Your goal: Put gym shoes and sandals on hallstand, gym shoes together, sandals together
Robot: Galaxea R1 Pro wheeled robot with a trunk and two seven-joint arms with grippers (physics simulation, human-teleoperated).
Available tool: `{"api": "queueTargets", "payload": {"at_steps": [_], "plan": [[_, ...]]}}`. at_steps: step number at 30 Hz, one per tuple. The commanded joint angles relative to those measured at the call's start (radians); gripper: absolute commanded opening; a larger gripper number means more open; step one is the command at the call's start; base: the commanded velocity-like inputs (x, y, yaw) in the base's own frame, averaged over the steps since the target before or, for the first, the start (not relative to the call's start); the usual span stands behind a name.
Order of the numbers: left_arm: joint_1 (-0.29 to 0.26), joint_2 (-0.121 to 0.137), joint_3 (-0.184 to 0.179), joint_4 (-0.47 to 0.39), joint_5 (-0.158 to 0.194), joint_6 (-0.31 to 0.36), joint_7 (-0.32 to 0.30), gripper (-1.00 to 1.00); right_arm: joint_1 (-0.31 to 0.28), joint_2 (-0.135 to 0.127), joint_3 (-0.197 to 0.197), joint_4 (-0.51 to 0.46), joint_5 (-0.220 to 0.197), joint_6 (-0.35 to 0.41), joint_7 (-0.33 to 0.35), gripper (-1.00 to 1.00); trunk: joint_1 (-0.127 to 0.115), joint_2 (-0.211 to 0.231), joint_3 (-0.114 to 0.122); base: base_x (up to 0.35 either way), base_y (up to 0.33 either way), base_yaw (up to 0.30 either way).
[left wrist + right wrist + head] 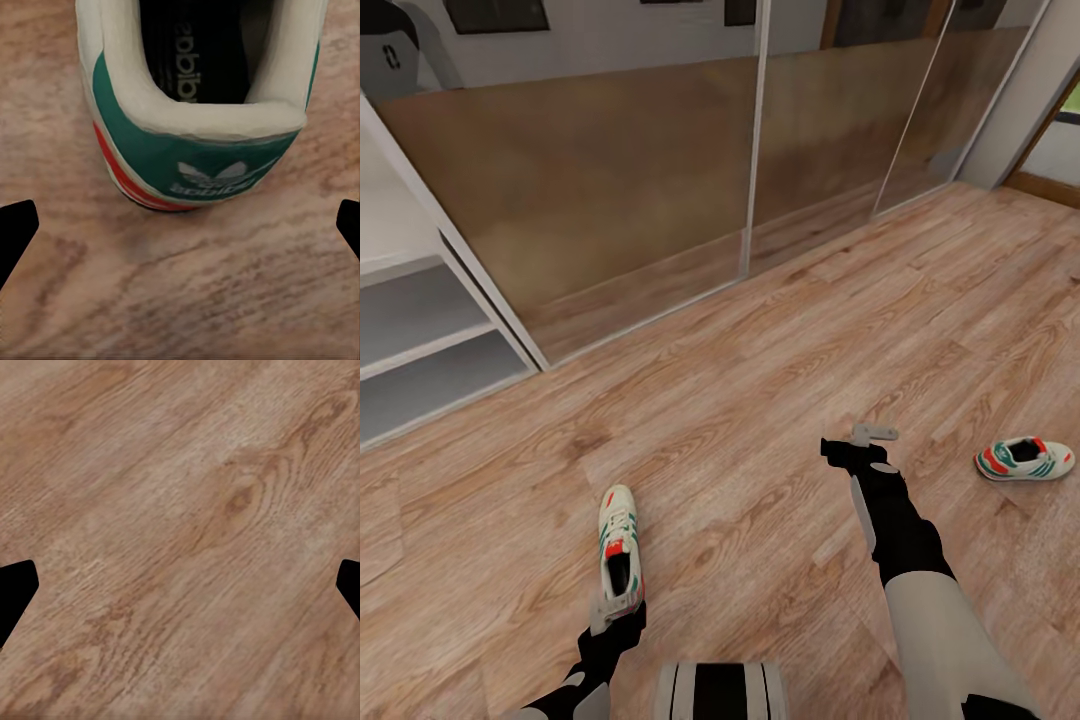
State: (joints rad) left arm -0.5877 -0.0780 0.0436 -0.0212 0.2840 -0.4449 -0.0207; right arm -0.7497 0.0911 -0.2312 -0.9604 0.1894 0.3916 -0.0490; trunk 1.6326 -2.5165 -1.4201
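Head view: nearer gym shoe (619, 545) lies on the corridor floor (760, 400), heel toward the robot, toe pointing away. Left gripper (612, 615) hovers just behind the heel (199, 161), jaws wide apart, holding nothing. Best advance squarely so both fingers straddle the heel collar before closing. Second gym shoe (1025, 460) well apart, right. Right gripper (860, 440) spread, empty, over bare planks. Hallstand (420, 340) far left.

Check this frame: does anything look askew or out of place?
Yes. The two gym shoes are split up on the corridor floor: one lies by the left gripper, the other sits far off to the right, pointing another way. Neither is on the hallstand.
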Motion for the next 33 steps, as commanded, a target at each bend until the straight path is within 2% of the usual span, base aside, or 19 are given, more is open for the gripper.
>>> {"api": "queueTargets", "payload": {"at_steps": [1,3,10,33], "plan": [[-0.001,0.000,0.004,0.001,0.001,-0.003,-0.002,1.00,0.000,0.001,-0.002,-0.001,0.008,0.006,0.001,1.00,0.000,-0.001,-0.005,0.000,0.000,0.000],[0.000,0.000,0.004,0.000,0.001,-0.003,-0.002,1.00,0.000,0.001,-0.002,-0.001,0.008,0.005,0.001,1.00,0.001,-0.001,-0.013,0.000,0.000,0.000],[-0.001,0.000,0.004,0.000,0.001,-0.003,-0.002,1.00,0.000,0.001,-0.002,-0.001,0.008,0.006,0.001,1.00,0.001,-0.001,-0.021,0.000,0.000,0.000],[-0.001,0.000,0.004,0.000,0.001,-0.001,-0.001,1.00,0.000,0.001,-0.002,-0.001,0.008,0.005,0.001,1.00,0.001,-0.001,-0.022,0.046,0.000,0.000]]}}
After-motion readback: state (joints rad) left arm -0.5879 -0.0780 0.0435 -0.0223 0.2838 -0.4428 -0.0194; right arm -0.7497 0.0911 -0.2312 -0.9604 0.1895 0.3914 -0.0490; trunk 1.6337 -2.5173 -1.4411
